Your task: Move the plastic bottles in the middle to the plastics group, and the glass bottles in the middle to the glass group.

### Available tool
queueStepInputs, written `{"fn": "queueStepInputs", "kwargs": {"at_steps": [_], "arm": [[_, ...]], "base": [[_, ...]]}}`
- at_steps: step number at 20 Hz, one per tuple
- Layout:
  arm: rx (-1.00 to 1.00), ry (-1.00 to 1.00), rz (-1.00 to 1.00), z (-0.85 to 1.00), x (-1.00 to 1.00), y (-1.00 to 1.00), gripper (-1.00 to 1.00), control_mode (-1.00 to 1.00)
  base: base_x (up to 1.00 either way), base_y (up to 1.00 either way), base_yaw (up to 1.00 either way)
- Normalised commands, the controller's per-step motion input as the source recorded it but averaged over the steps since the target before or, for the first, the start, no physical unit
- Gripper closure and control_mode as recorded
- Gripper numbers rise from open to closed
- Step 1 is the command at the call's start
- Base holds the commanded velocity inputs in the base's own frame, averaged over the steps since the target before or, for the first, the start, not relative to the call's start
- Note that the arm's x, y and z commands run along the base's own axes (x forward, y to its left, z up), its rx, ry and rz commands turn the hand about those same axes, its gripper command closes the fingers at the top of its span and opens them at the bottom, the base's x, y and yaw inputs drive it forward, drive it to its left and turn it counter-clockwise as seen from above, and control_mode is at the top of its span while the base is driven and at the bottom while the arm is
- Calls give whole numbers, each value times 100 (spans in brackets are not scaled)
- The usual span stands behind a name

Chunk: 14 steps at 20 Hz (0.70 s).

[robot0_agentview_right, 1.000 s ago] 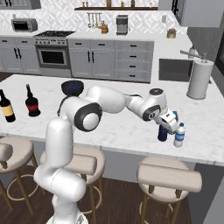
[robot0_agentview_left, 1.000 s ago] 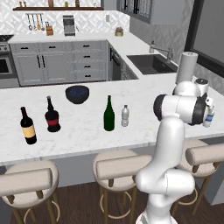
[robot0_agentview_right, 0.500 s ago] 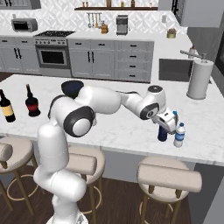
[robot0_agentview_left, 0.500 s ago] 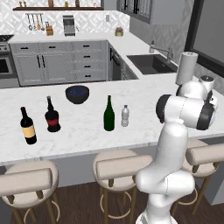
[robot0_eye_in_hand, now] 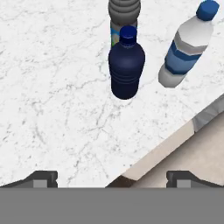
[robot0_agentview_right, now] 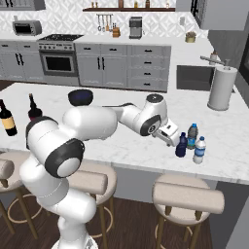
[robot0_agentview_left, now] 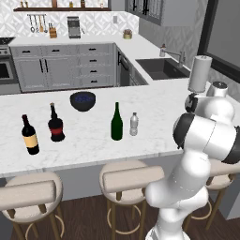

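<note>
Near the counter's right end I hold the gripper [robot0_agentview_right: 171, 134] released and empty beside the dark blue bottle [robot0_eye_in_hand: 126, 65], which stands touching the plastics group [robot0_agentview_right: 196, 142], so a careless swing could topple them.

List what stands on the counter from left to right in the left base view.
Yellow-label bottle → red-label bottle → dark bowl → green glass bottle → small clear bottle → paper towel roll.
</note>
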Motion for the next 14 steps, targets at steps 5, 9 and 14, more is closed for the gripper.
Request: {"fn": "queueStepInputs", "kwargs": {"at_steps": [5, 9, 14], "arm": [[-12, 15, 53, 23, -7, 100, -100, -100], [-11, 27, 62, 9, 0, 100, -100, -100], [-3, 17, 65, 0, 1, 98, -100, -100]], "base": [[0, 0, 0], [0, 0, 0], [0, 0, 0]]}}
